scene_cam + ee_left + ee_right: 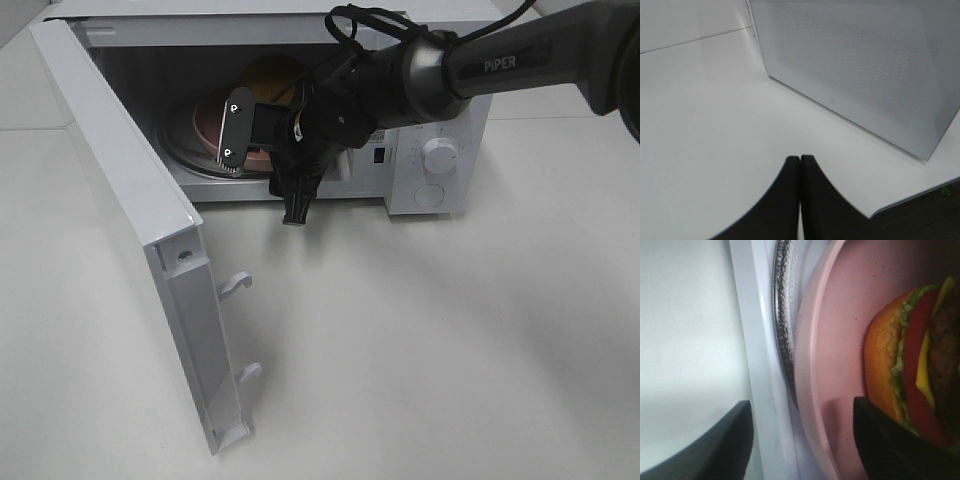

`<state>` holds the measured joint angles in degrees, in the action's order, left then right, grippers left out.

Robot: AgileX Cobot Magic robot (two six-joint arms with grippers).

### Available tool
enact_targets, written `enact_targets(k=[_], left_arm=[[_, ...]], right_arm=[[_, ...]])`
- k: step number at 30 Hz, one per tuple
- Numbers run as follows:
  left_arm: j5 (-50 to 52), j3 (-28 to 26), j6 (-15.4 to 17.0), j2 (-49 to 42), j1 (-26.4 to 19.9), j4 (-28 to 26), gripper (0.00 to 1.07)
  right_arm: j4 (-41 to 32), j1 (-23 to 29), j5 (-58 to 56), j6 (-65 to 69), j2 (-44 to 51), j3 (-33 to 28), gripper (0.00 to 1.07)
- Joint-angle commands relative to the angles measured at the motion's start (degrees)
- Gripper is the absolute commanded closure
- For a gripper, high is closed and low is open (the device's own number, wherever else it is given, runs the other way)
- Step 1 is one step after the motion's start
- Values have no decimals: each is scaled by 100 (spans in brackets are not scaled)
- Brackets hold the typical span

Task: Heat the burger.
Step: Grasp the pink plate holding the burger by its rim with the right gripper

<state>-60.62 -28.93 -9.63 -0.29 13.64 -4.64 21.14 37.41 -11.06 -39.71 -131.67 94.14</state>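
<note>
The burger lies on a round pink plate inside the open microwave; in the exterior high view only its golden-brown bun shows behind the arm. My right gripper reaches into the microwave's mouth. In the right wrist view the right gripper is open, with the near rim of the plate between its two fingers and neither finger pressing on it. My left gripper is shut and empty, low over the table beside the microwave's door; it is out of the exterior high view.
The microwave door stands wide open to the left, with its latch hooks sticking out. The plate rests on a glass turntable. Knobs are on the right panel. The door's meshed face takes up the upper right of the left wrist view.
</note>
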Motion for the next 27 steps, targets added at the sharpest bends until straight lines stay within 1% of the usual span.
enact_targets(k=[1,14,19,22,25,26,27], left_arm=[[86,11,17,-115,-17,11,106],[86,11,17,-115,-17,11,106],[86,11,17,-115,-17,11,106],[86,11,17,-115,-17,11,106],[86,11,17,-115,-17,11,106],[86,11,17,-115,-17,11,106],[86,11,17,-115,-17,11,106]], right_arm=[[11,-17,80,23,17,52,49],[11,-86,63,63,-138,52,49],[11,-86,74,63,-166,52,54],[11,-86,63,63,-166,52,55],[11,-86,63,63,-166,52,58],[11,-86,63,63,-166,52,61],[11,-86,63,63,-166,52,61]])
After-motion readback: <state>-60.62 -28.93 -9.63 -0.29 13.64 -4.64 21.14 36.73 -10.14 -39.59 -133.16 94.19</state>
